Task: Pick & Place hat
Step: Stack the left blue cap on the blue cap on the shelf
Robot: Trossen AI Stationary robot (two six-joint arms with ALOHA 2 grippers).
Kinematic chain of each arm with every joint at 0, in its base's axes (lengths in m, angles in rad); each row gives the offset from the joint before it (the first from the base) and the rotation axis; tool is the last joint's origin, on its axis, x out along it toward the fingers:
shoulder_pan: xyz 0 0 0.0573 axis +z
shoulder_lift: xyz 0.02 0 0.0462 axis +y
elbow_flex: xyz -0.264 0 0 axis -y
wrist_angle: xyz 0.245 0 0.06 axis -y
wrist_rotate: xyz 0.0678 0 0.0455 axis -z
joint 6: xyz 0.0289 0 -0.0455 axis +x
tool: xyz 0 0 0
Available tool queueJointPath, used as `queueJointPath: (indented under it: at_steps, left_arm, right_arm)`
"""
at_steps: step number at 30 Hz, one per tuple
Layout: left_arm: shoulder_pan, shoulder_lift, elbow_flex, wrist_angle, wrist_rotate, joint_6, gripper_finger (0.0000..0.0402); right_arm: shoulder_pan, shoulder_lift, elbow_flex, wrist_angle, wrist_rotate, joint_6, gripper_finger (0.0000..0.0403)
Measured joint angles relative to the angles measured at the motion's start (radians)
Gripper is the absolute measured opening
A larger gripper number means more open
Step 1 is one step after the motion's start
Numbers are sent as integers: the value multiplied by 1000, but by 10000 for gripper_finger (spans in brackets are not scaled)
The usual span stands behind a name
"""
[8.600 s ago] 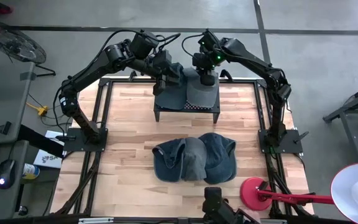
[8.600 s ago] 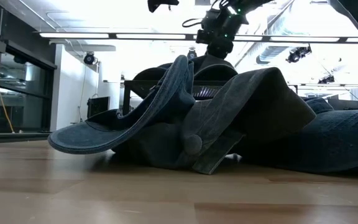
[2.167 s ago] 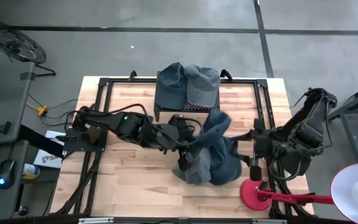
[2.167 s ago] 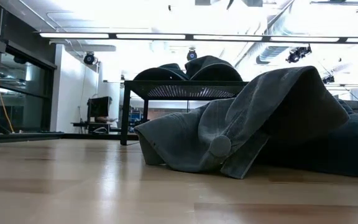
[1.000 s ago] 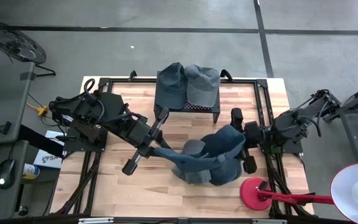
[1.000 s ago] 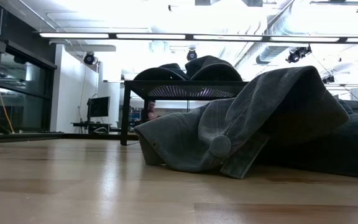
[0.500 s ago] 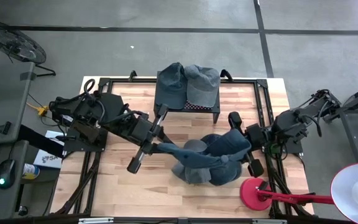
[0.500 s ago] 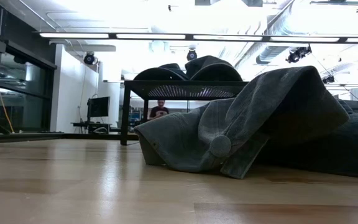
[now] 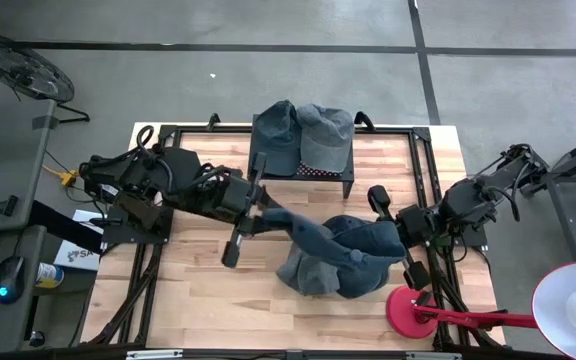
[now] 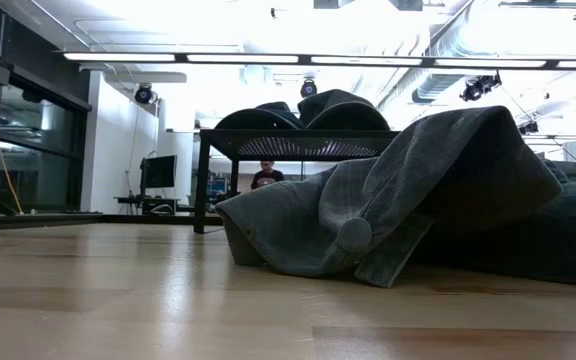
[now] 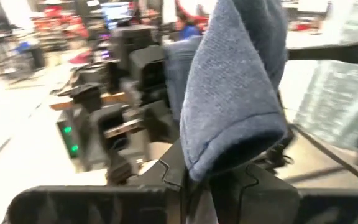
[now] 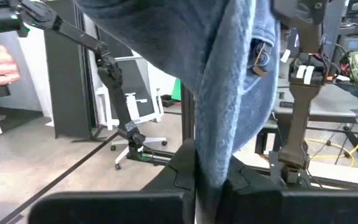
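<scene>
Blue denim hat, limp & light w/ only the brim semi-stiff, hangs stretched high above the pile of hats mid-table, left gripper and right gripper each clamped on an edge — imo grip brim/seam, not loose crown.

Robotics lab — grey concrete floor, ceiling strip lights, exposed ducts, monitor

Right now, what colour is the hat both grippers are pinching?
Denim blue, a slightly faded blue-grey; the hat shows best in the high view.
</scene>
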Motion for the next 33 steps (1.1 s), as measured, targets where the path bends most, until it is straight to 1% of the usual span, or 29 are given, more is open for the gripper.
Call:
queueJointPath:
  at_steps: [3, 7, 12, 14, 16, 19, 23, 28, 33]
  left_arm:
    - [-1, 1, 0, -10, -82, -17, 65]
    - [0, 2, 0, -60, -166, -49, 115]
    - [0, 3, -1, -114, -194, -81, 191]
    - [0, 3, -1, -138, -208, -89, 216]
    - [0, 3, 2, -181, -243, -107, 233]
    - [-1, 4, 20, -263, -294, -114, 244]
    - [-1, 4, 40, -353, -358, -114, 244]
    - [-3, 4, 59, -438, -374, -114, 244]
    - [-2, -5, 59, -460, -409, -92, 243]
  right_arm:
    - [0, 0, 0, 0, 33, 13, 6]
    - [-9, 0, 0, -14, 77, 41, 5]
    - [-38, -11, 11, -80, 110, 94, 4]
    - [-52, -21, 14, -98, 108, 112, 4]
    - [-60, -28, 14, -108, 108, 117, 4]
    - [-61, -42, 14, -121, 122, 124, 4]
    - [-65, -63, 17, -145, 130, 155, 4]
    - [-68, -73, 18, -215, 175, 218, 3]
    - [-66, -69, 18, -329, 165, 293, 3]
